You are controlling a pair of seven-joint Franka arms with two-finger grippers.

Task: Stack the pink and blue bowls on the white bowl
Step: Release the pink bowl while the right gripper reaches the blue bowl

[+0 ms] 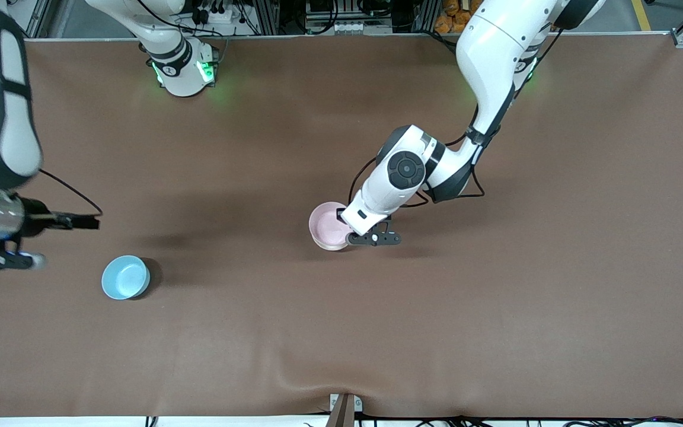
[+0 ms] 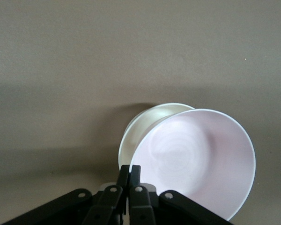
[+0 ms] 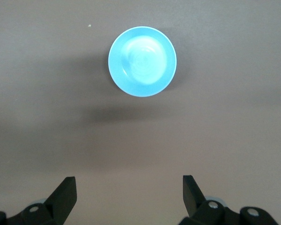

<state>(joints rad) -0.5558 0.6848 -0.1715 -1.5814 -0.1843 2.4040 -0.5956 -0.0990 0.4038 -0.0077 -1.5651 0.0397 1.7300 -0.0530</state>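
Observation:
My left gripper [image 1: 351, 238] is shut on the rim of the pale pink bowl [image 1: 327, 223] and holds it tilted over the white bowl. In the left wrist view my left gripper [image 2: 130, 169] pinches the pink bowl [image 2: 201, 164], and the white bowl [image 2: 139, 125] shows under it as a rim. In the front view the pink bowl hides most of the white bowl. The light blue bowl [image 1: 125, 277] stands alone toward the right arm's end of the table. My right gripper [image 1: 6, 259] is open and empty above the table beside the blue bowl [image 3: 142, 61]; in the right wrist view that bowl shows ahead of the open fingers.
The brown table cloth [image 1: 495, 308] covers the whole table. A small bracket [image 1: 344, 408] sits at the table edge nearest the front camera. Both arm bases stand along the edge farthest from that camera.

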